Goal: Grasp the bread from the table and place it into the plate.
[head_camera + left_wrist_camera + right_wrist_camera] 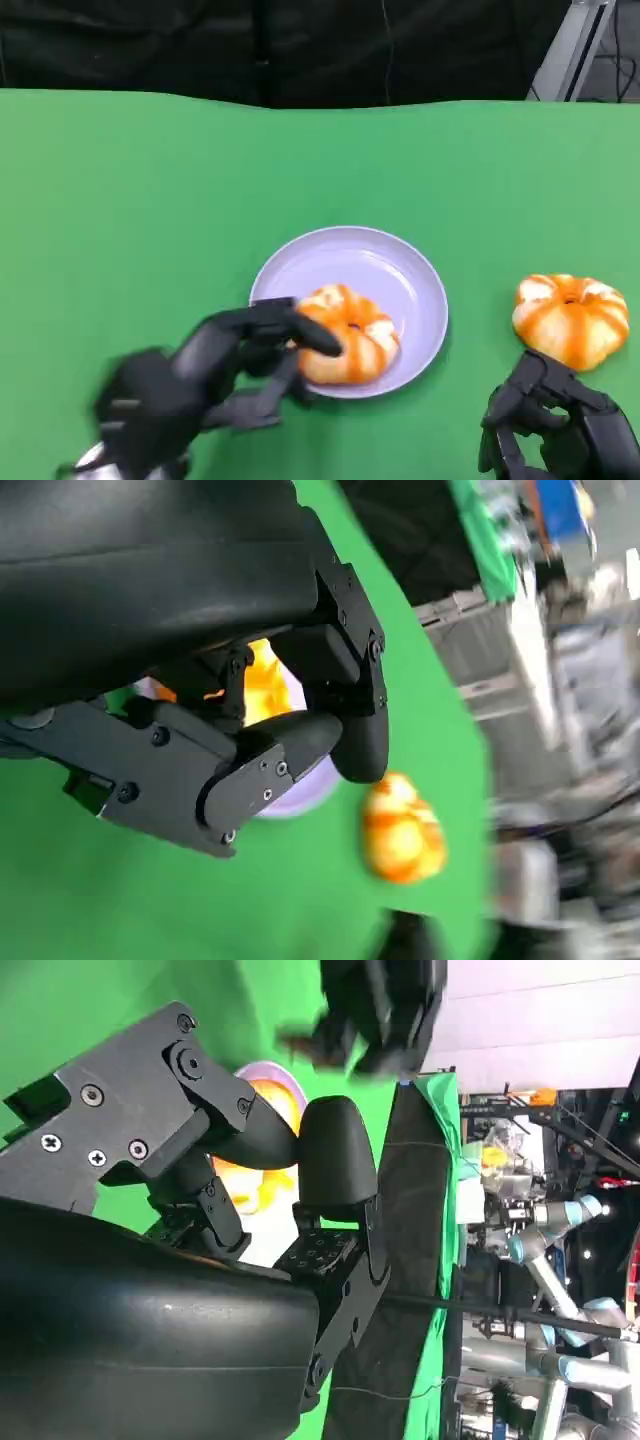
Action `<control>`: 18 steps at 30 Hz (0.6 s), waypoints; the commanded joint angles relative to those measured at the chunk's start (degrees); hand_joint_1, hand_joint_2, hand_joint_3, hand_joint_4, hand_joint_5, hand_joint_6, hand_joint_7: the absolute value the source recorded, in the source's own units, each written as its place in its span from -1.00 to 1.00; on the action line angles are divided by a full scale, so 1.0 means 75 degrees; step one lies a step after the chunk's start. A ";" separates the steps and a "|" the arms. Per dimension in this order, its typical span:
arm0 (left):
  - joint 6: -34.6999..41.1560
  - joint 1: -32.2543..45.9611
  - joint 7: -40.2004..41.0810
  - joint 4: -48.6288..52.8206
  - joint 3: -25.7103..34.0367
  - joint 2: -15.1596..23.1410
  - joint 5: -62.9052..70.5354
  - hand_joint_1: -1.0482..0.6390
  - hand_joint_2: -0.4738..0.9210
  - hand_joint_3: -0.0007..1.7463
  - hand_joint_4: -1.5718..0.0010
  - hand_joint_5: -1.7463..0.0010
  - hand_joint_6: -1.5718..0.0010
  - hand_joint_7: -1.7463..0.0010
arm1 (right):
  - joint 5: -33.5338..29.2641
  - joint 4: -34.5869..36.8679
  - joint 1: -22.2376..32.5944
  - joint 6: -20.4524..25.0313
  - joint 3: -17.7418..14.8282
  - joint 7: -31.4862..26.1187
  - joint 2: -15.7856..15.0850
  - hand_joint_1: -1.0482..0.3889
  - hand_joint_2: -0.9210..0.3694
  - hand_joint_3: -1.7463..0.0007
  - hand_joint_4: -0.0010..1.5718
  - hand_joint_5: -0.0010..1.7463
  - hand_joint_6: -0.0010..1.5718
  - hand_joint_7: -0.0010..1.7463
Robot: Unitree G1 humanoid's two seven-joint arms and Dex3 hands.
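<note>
1. The left hand (215, 375) has its fingers (300, 330) partly curled above and beside one bread (350, 335), without clasping it.
2. That bread lies in the lavender plate (400, 270), just beyond the fingertips.
3. The right hand (560, 430) has its fingers curled in on nothing.
4. A second bread (570, 318) sits on the green tabletop (150, 200) just beyond them.
</note>
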 commanded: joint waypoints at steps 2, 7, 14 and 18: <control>0.1363 0.1056 -0.1098 -0.1780 0.1257 0.0184 -0.2607 0.14 0.39 0.60 -0.15 -1.00 -0.05 -0.85 | 0.0099 -0.0181 0.0071 0.0140 -0.0109 -0.0013 -0.0147 0.24 -0.35 -0.48 0.04 1.00 -0.07 0.81; 0.1890 0.1332 -0.1509 -0.2228 0.1619 0.0165 -0.2977 0.11 0.37 0.59 -0.16 -1.00 -0.02 -0.89 | 0.0048 -0.0237 0.0091 0.0166 -0.0104 -0.0028 -0.0142 0.25 -0.35 -0.48 0.04 1.00 -0.06 0.82; 0.2464 0.1719 -0.1890 -0.2679 0.2010 0.0232 -0.3321 0.07 0.55 0.36 -0.15 -1.00 0.03 -0.99 | 0.0062 -0.0249 0.0088 0.0172 -0.0107 -0.0014 -0.0144 0.25 -0.35 -0.49 0.04 1.00 -0.08 0.83; 0.2496 0.1996 -0.2249 -0.2665 0.2238 0.0205 -0.3432 0.05 0.61 0.28 -0.15 -1.00 0.06 -1.00 | 0.0058 -0.0265 0.0097 0.0163 -0.0114 -0.0007 -0.0158 0.24 -0.35 -0.49 0.04 1.00 -0.08 0.83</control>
